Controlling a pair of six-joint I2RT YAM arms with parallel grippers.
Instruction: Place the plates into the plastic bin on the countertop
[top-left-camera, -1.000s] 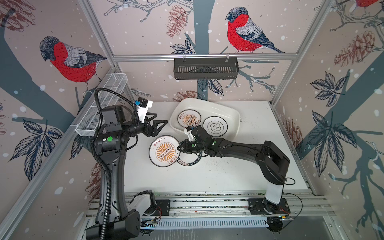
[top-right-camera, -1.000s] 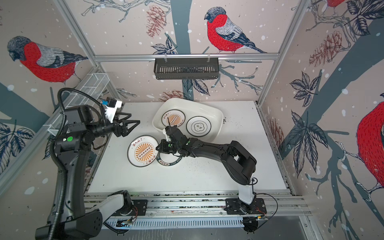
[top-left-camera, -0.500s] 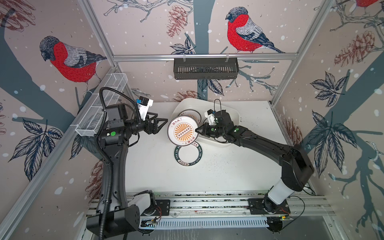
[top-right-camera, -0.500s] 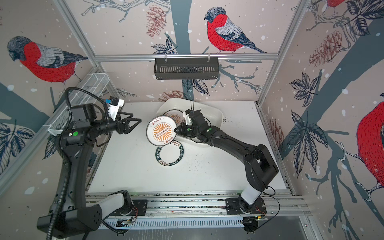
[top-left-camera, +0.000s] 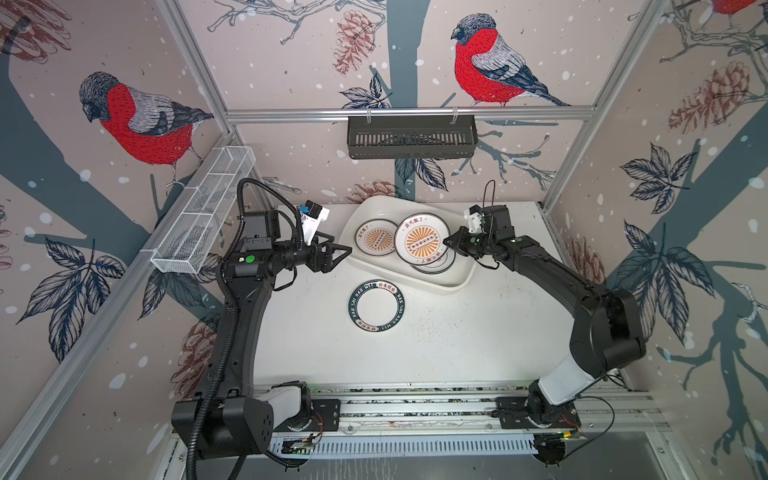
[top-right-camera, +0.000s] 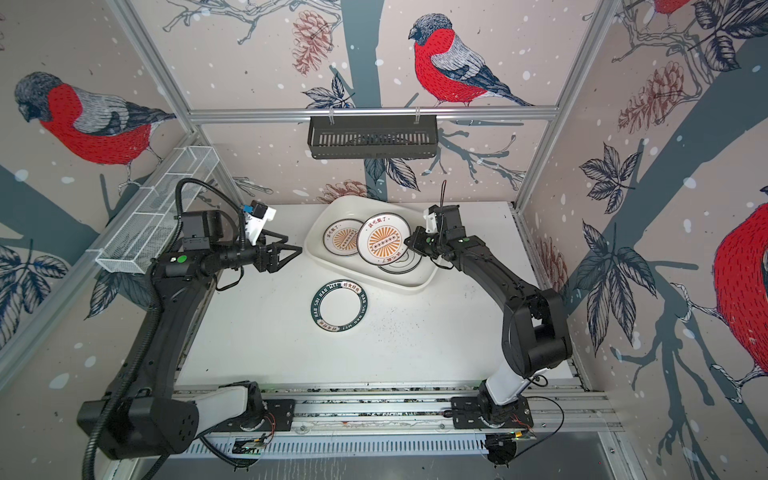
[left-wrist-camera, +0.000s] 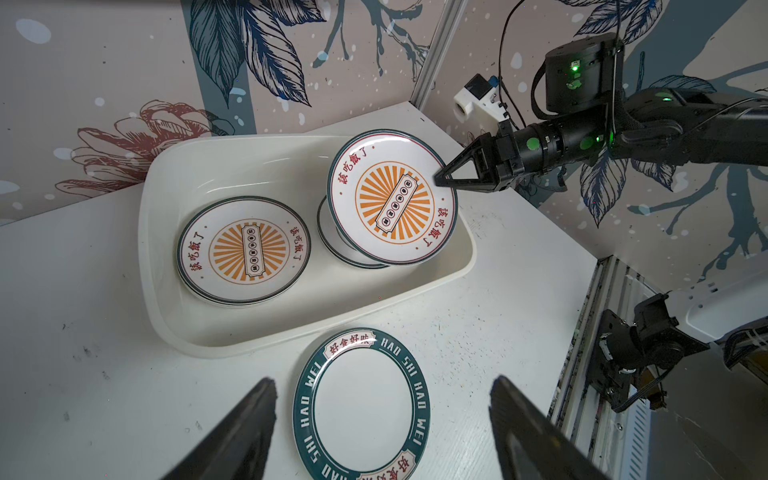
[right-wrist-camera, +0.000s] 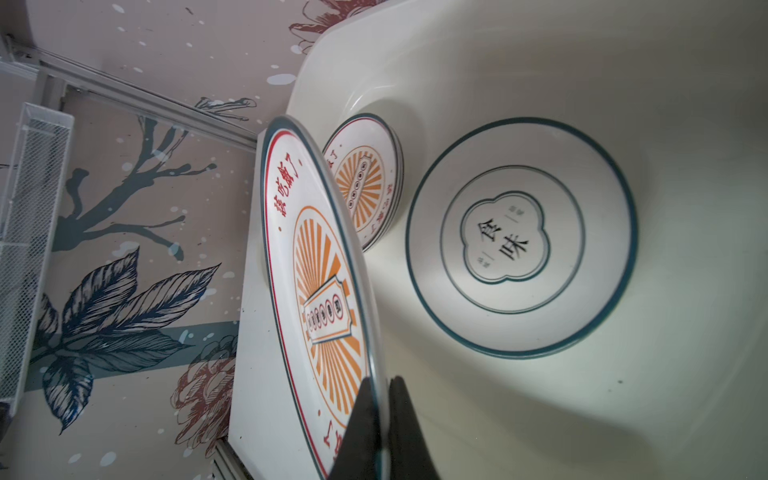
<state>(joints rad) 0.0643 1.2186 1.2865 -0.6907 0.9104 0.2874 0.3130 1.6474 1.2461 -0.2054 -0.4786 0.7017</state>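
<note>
— Where's the plate?

— Up in the air. The right gripper (top-left-camera: 446, 242) has its fingers pinched on the rim of a sunburst plate (top-left-camera: 420, 240) and holds it tilted over the right half of the plastic bin (top-left-camera: 454, 283). It is lifted off the quatrefoil plate (right-wrist-camera: 521, 243), which lies flat underneath.

— Does it clear the walls?

— From above, its whole outline falls inside the bin's rim. A second sunburst plate (top-left-camera: 375, 237) lies flat in the left half, and the two rims are near each other but apart.

— And the other arm?

— The left gripper (top-left-camera: 341, 257) hovers just outside the bin's left end with its fingers spread wide and nothing between them. A green-rimmed plate (top-left-camera: 376, 306) lies flat on the countertop (top-left-camera: 457, 345), close to the bin's near wall but not touching it. There is open white surface all round it.
</note>
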